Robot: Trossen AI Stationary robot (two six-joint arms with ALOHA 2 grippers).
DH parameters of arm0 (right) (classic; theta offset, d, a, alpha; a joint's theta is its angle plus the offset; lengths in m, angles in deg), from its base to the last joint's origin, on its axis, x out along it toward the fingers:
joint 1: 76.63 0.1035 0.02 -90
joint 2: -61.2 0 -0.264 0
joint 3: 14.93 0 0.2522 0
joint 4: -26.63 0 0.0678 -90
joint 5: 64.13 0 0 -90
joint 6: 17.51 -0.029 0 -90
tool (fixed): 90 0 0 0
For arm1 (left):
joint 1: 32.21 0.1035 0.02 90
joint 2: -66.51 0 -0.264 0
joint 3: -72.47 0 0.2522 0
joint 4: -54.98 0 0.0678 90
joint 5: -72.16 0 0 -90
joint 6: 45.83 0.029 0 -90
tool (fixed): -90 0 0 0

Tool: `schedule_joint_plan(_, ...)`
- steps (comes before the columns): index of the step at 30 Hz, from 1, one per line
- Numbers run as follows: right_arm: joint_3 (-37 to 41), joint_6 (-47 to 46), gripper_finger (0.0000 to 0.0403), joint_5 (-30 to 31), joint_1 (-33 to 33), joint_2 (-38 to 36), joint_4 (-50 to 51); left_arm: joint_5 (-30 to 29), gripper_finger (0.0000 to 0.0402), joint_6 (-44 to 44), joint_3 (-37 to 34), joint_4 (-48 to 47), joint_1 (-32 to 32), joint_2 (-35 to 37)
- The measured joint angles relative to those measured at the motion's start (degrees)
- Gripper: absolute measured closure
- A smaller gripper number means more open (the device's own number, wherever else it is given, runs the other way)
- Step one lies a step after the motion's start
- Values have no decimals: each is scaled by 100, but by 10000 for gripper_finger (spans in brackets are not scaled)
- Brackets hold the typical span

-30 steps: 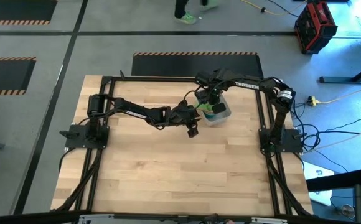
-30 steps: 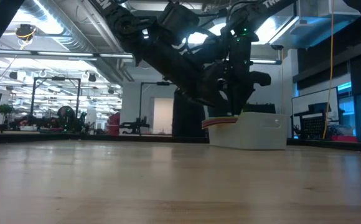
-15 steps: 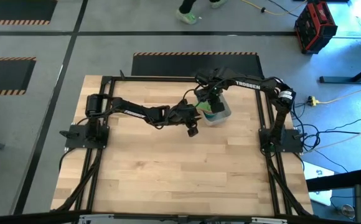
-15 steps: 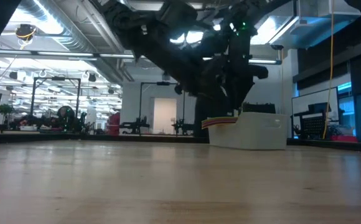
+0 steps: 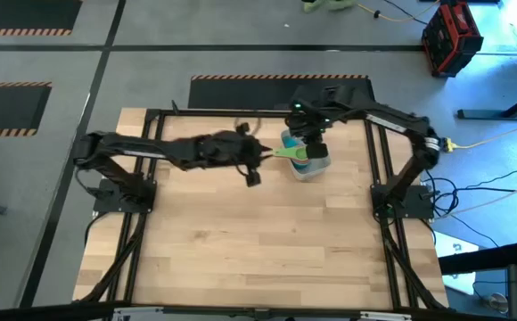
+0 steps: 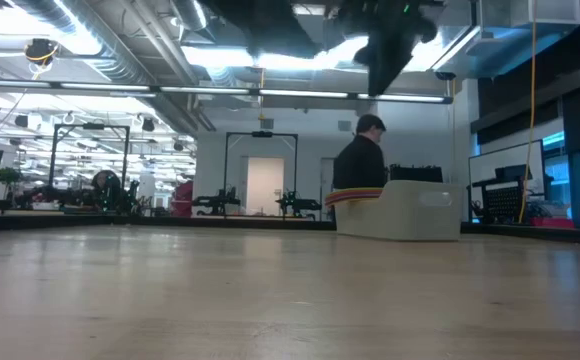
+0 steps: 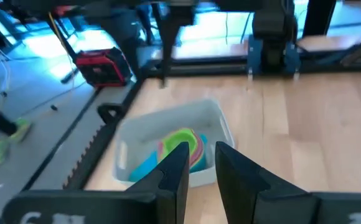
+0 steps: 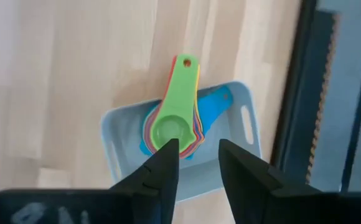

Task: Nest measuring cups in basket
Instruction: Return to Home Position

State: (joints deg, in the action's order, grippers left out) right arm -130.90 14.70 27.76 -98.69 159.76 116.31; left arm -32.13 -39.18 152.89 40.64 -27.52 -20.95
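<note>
The bare table (image 6: 270, 300) lies nearest. Far back, at 1 o'clock from its middle in the high view, stands the basket (image 6: 410, 212). Its cloudy wall hides the cups; only their handles (image 6: 355, 196) stick out over the rim. From above, the green cup (image 8: 175, 112) covers the stack, with its handle pointing to 9 o'clock. The right gripper (image 8: 199, 146) hangs over it, fingers apart and empty. The left gripper (image 7: 200, 149), at 9 o'clock from the basket, is likewise parted and empty. Behind, a person (image 6: 358, 170) is partly hidden.

No word, brand or number can be read anywhere. Pale lettering (image 7: 31, 218) sits on the dark wrist housing (image 7: 75, 208) at the lower left of the left wrist view. Similar marks (image 8: 34, 213) show at the lower left of the right wrist view. Both are too blurred to make out.
</note>
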Motion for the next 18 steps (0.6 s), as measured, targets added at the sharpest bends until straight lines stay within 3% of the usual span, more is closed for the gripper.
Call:
schedule_joint_plan(5, 261, -673, 283, -11, 175, -879, -63, -9, 331, 11, 2, -1158, 0, 1077)
schedule_joint_plan(9, 929, -1098, 283, -2, 283, -1729, -390, -81, 331, -213, -214, -1989, -97, 1982)
schedule_joint_plan(18, 3208, -1970, 283, 1, 391, -3624, -1469, -479, 331, -691, -2243, -1647, -653, 4269)
